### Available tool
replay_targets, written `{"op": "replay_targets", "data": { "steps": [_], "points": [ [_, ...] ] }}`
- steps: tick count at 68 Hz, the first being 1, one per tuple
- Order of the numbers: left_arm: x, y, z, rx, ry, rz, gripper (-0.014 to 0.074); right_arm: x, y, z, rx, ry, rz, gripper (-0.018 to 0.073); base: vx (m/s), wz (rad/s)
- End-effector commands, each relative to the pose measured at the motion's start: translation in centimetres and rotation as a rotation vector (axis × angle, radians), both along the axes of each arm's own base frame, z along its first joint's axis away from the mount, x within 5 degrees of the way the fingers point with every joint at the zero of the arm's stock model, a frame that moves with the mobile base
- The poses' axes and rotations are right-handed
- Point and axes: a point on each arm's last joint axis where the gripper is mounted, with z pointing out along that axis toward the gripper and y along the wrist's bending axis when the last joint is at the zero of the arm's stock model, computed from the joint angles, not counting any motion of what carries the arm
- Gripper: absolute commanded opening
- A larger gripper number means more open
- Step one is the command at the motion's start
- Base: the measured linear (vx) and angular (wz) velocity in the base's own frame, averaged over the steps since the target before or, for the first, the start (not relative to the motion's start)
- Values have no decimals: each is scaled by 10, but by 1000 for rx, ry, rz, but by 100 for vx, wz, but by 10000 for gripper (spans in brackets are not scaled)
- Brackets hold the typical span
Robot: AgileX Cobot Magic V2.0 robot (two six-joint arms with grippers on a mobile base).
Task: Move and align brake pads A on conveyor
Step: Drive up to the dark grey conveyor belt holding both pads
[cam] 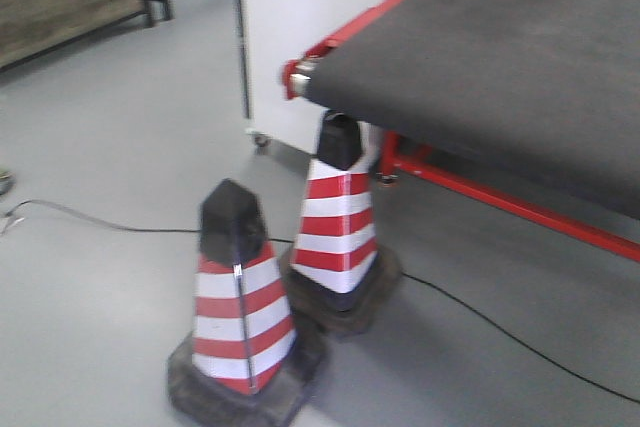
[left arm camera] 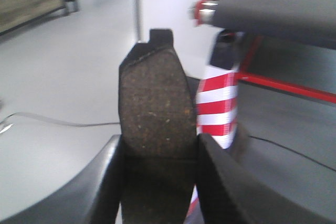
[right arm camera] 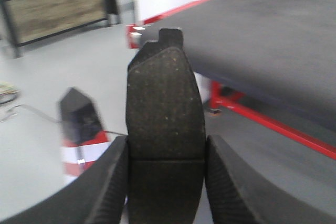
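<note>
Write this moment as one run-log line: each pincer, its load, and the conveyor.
left pincer: shut on left pad | right pincer: shut on right pad | conveyor: ahead, no pad seen on it

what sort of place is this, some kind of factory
Likely a factory or workshop floor: a wide dark-grey felt-like conveyor belt on a red metal frame, two red-and-white striped traffic cones with black tops, and a smooth grey floor with a loose black cable.
</note>
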Motion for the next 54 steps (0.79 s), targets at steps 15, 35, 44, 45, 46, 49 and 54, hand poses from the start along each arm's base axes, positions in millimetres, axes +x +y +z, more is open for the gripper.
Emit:
{"op": "replay_targets", "data": {
  "steps": [15, 35, 44, 45, 46, 49, 54],
  "points": [
    [2, 0, 18, -19, -115, 4, -6, 1, 1, 19, 9, -126, 13, -4, 12, -71],
    [2, 0, 18, -19, -115, 4, -6, 1, 1, 19, 9, -126, 13, -4, 10, -63],
    [2, 0, 18, -19, -115, 4, -6, 1, 1, 19, 9, -126, 13, -4, 8, -51],
    [2, 0, 18, -19, -115, 4, -6, 1, 1, 19, 9, -126, 13, -4, 7, -45],
    [2, 0, 18, -19, -115, 4, -6, 1, 1, 19, 9, -126, 13, -4, 7, -44],
    [2, 0, 18, -19, -115, 4, -6, 1, 1, 19, 9, -126, 13, -4, 7, -42],
    [2, 0, 18, -19, -115, 4, -6, 1, 1, 19, 9, -126, 13, -4, 7, -37]
  ]
}}
